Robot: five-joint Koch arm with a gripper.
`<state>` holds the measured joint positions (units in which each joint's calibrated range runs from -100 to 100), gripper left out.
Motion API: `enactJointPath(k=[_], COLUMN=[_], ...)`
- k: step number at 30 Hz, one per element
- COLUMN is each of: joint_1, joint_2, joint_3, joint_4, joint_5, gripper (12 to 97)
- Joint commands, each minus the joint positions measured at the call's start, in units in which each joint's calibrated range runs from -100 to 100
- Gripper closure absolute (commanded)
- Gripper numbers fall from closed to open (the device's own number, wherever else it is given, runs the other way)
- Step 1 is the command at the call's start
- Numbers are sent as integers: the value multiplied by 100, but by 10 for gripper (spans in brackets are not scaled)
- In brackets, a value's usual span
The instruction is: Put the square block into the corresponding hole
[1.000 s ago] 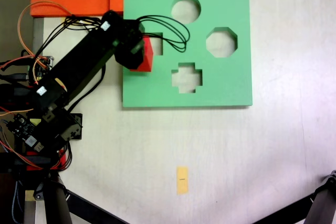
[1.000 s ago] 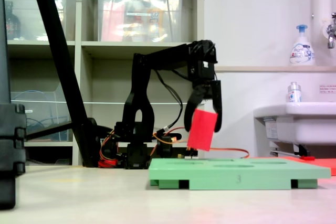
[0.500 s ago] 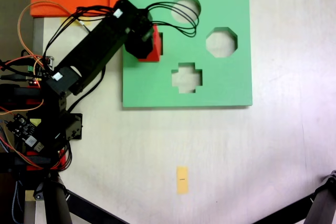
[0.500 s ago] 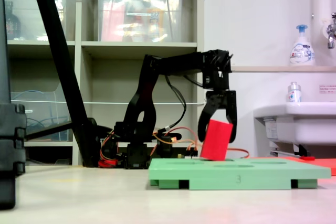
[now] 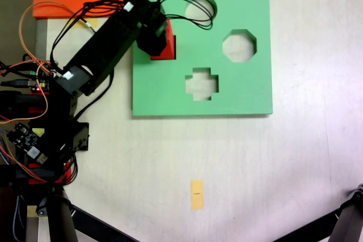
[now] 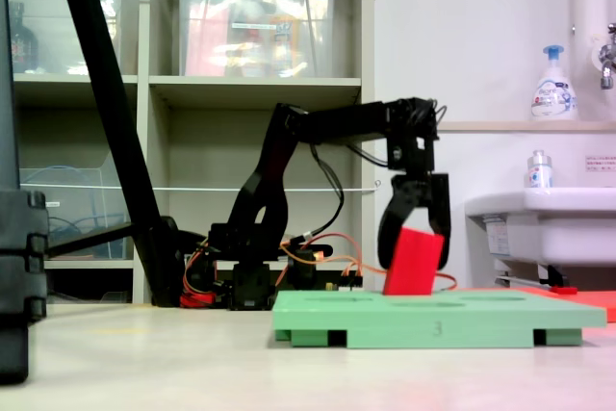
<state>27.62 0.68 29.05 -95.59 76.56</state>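
Here the tool grips the matte red square block, tilted on green foam board

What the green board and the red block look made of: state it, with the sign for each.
Green board: probably foam, matte, thick slab with cleanly cut holes and no glare. Red block, held in the gripper: matte, plain faces, possibly foam or painted wood; the pictures leave that open.

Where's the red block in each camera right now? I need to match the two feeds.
Top-down fixed view: the block is at the green board's upper left, at the square hole, partly under the gripper.
Side fixed view: the block sits tilted on the board's top, between the gripper's jaws.
Shared landmark: the green board.
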Motion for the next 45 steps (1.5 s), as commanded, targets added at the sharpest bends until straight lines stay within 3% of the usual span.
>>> enactJointPath(k=[1,8,9,11,15,20,45], joint_1=[44,59,59,59,29,20,-147], joint_2=[-13,337,379,518,630,644,-2331], joint_3=[355,464,464,624,634,634,185], joint_4=[214,214,214,359,484,474,-441], joint_5=[24,24,20,-10,-283,-293,-581], gripper=[845,840,804,644,528,313,310])
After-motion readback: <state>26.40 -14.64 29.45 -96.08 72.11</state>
